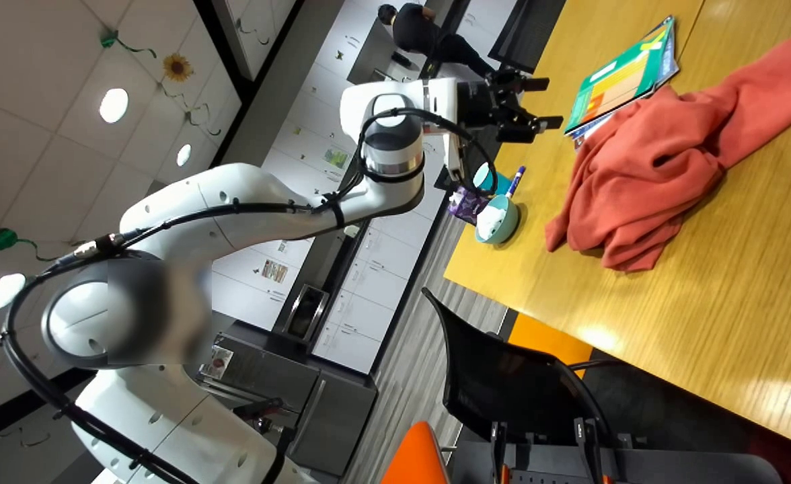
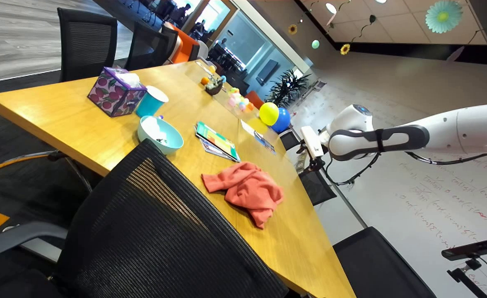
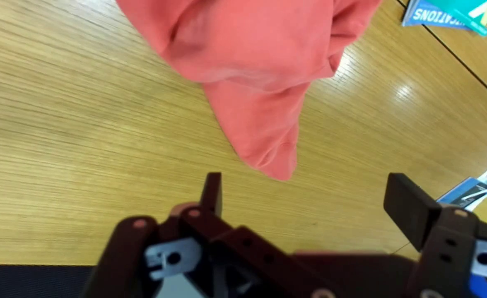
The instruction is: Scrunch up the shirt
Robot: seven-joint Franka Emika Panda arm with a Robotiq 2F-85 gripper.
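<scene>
The coral shirt [image 1: 651, 175] lies rumpled on the wooden table, with one sleeve stretched out from the bunched part. It also shows in an exterior view [image 2: 251, 186] as a loose heap. In the wrist view the shirt [image 3: 260, 45] fills the upper middle, and one pointed end reaches down between the fingers' directions. My gripper [image 3: 303, 178] is open with its fingers wide apart and nothing between them. In both exterior views the gripper [image 1: 549, 103] [image 2: 305, 163] hangs above the table, apart from the shirt.
A green-yellow book [image 1: 624, 77] on other booklets lies beside the shirt. A light-blue bowl [image 2: 160, 134], a blue cup [image 2: 151, 101] and a purple tissue box [image 2: 117, 92] stand near the table end. Black chairs [image 2: 144, 231] line the table [image 2: 301, 248]. Balloons [image 2: 269, 114] are farther along.
</scene>
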